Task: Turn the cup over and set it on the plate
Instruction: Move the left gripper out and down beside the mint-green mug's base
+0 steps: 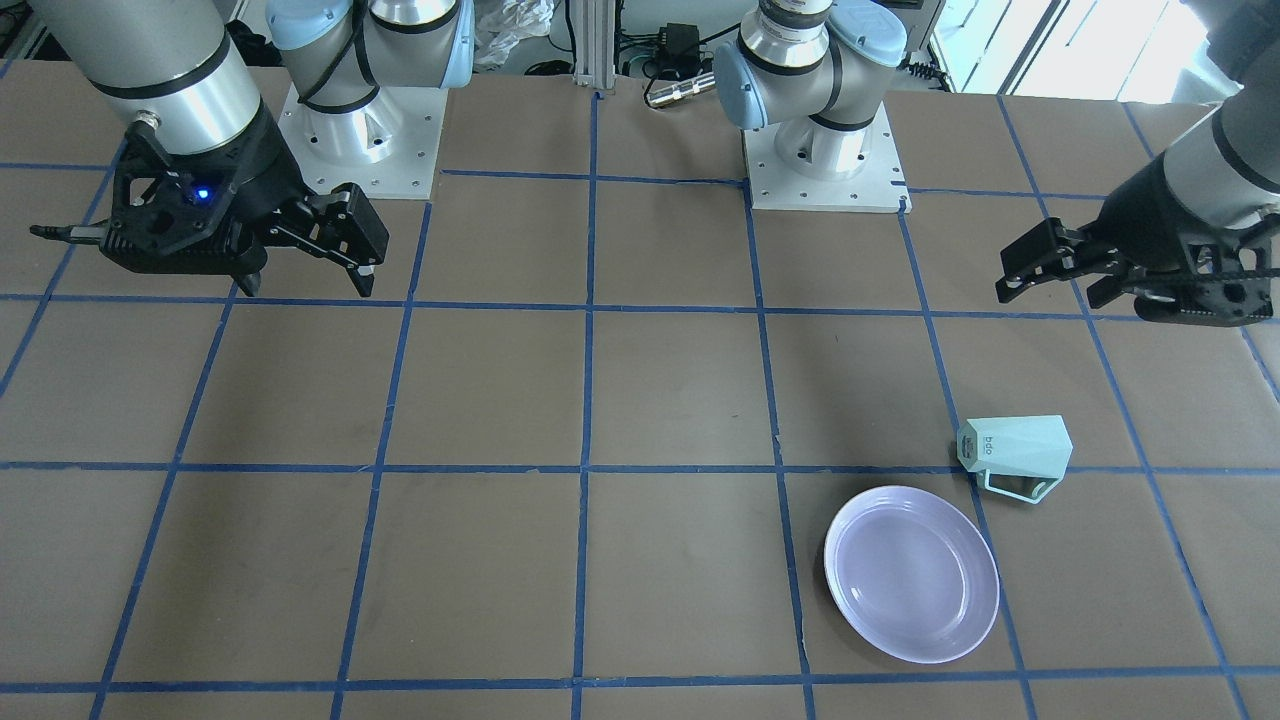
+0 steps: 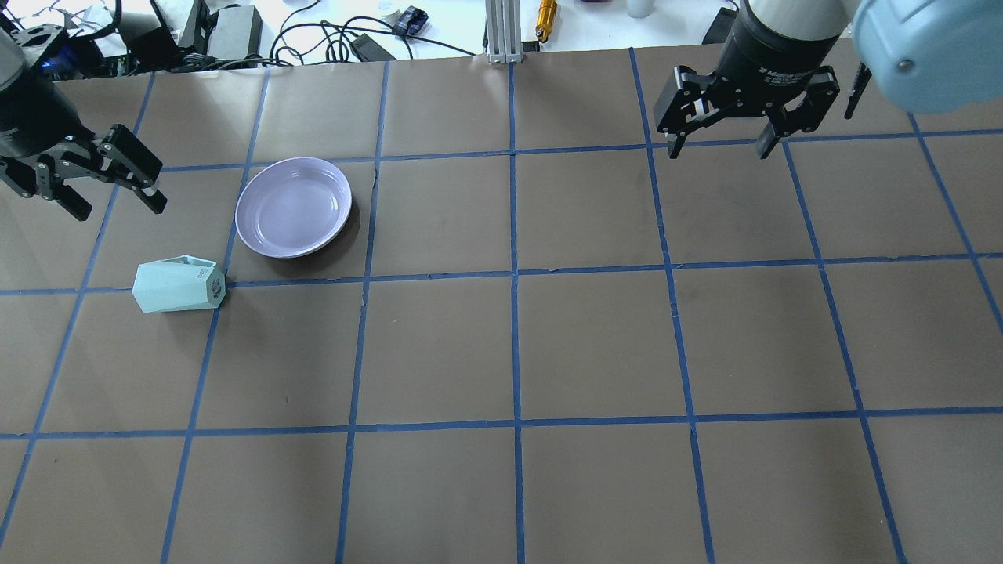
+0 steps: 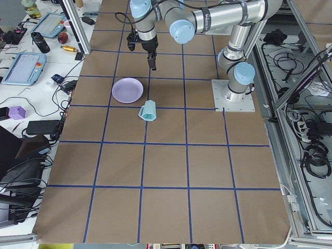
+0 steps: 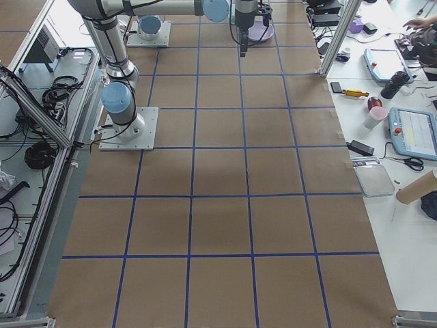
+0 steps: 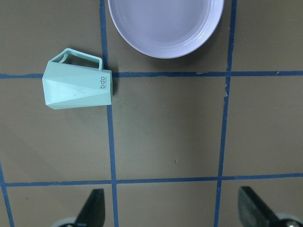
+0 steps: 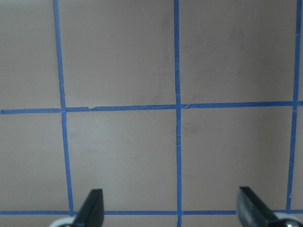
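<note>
Cup pictured lying on its side beside the plate, well in from the table's edges.
Left gripper and right gripper are held aloft, jaws spread wide, empty.

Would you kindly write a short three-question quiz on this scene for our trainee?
1. How does the cup lie, relative to the plate?
2. Which is nearer the cup: A) left gripper, B) right gripper?
3. True or false: a gripper is shut on the cup.
Key: 1) on its side, beside the plate, apart from it; 2) A; 3) false, both are open and empty.
</note>
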